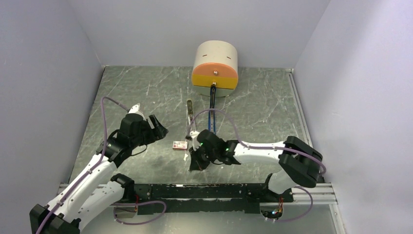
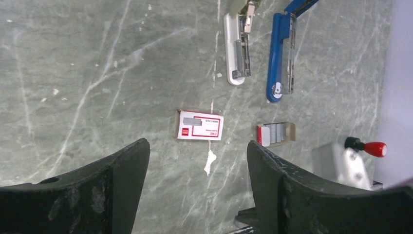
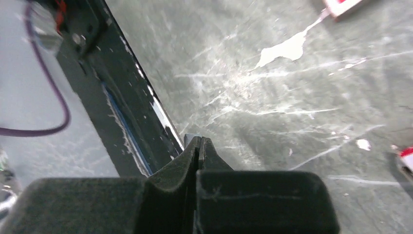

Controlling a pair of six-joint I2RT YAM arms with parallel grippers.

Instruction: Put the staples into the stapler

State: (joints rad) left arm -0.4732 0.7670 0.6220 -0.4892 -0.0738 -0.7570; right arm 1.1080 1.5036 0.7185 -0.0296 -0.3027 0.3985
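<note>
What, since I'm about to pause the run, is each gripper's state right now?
Left gripper: open, holding nothing.
Right gripper: closed, seemingly pinching a small silvery piece at its tips, likely staples.

Straight ahead of my left hand [image 2: 197, 146], in line with the gap between its fingers, a small box [image 2: 200, 125] lies flat on the table [image 2: 73, 73]. To the box's right, apart from it, sits an open tray [image 2: 291, 131] with the staples [image 2: 275, 130] in it. Farther ahead, side by side, lie the left stapler [image 2: 237, 48] and the right stapler [image 2: 278, 58]. Beyond them stands a drum [image 1: 215, 58]. My right hand [image 3: 198, 141] has the near-edge rail [image 3: 124, 109] on its near side.
</note>
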